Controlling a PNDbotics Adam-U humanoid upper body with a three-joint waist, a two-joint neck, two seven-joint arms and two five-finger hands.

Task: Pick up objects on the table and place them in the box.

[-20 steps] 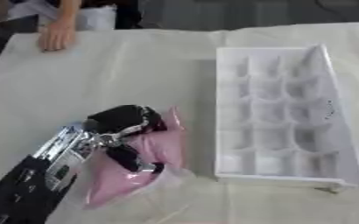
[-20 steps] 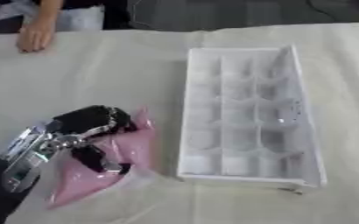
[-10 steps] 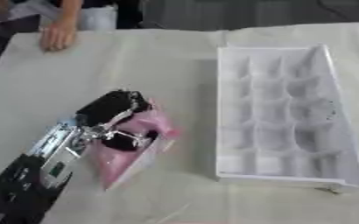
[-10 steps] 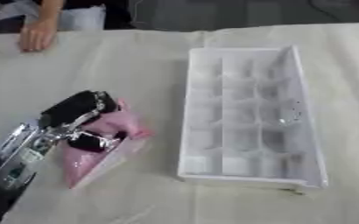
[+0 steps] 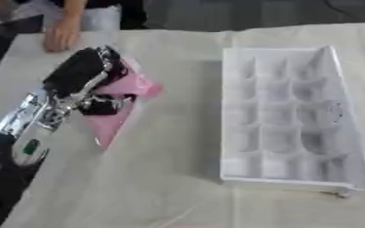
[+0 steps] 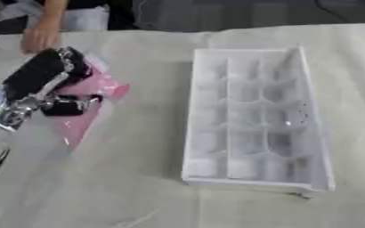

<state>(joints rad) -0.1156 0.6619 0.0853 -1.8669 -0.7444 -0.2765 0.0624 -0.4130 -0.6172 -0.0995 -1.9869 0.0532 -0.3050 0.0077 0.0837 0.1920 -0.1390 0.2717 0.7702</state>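
One pink flat packet [image 5: 119,104] is what you have in your left hand [image 5: 88,80], at about nine o'clock from the white compartment box [image 5: 288,116] and well apart from it. Your fingers are curled over the packet's upper end with the thumb closing from below, so the hand is pinching the packet rather than resting on it. The packet looks raised off the cloth-covered table [image 5: 178,187] at its held end; whether its lower tip touches the cloth I cannot tell.

The grip sits at the top end, which I judge is why the rest of the packet hangs free below the hand. Its long axis runs from about one o'clock down to seven o'clock, the free corner pointing toward seven o'clock, back toward you. The broad face is turned mostly up toward the camera.

The box lies with its long axis running twelve to six, its grid of cells open upward and showing nothing inside them. You would need to carry the packet toward three o'clock to reach it, and the packet looks longer than a single cell, so it may lie across several.

Your right hand shows in neither view.
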